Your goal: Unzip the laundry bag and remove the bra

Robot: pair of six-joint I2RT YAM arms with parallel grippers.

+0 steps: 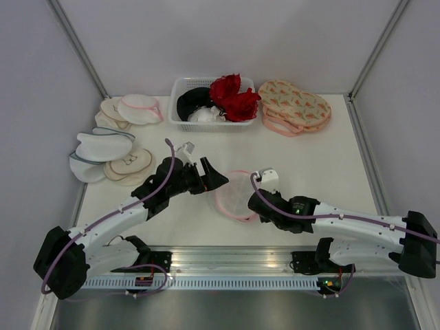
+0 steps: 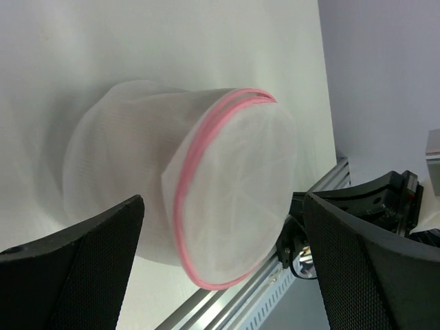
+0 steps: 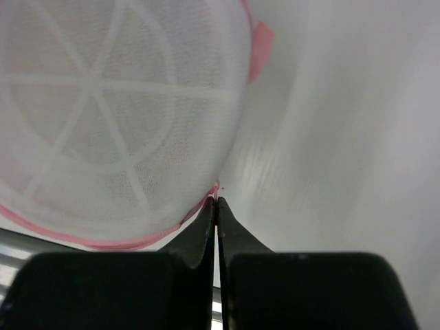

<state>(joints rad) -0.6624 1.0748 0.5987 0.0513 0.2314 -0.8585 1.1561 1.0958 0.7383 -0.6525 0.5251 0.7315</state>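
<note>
Left hand [image 1: 214, 173]: wide — laundry bag [image 2: 227, 192] just ahead.
Right hand [image 3: 216, 206]: pinching its pink trim [image 3: 103, 240].
Contents: hard to tell.

You look down on a white counter [image 1: 330, 158] boxed by pale grey walls [image 1: 275, 34], slanted metal posts [image 1: 77, 48] at its far corners, evenly lit.

- Top external: high behind the arm bases [image 1: 148, 265], looking down and forward across the whole table [image 1: 330, 158].
- Left wrist: low, near, facing the laundry bag [image 2: 227, 192] side-on.
- Right wrist: nearest, tight against the bag's mesh face and pink rim.
- Common to all three: the laundry bag.
</note>
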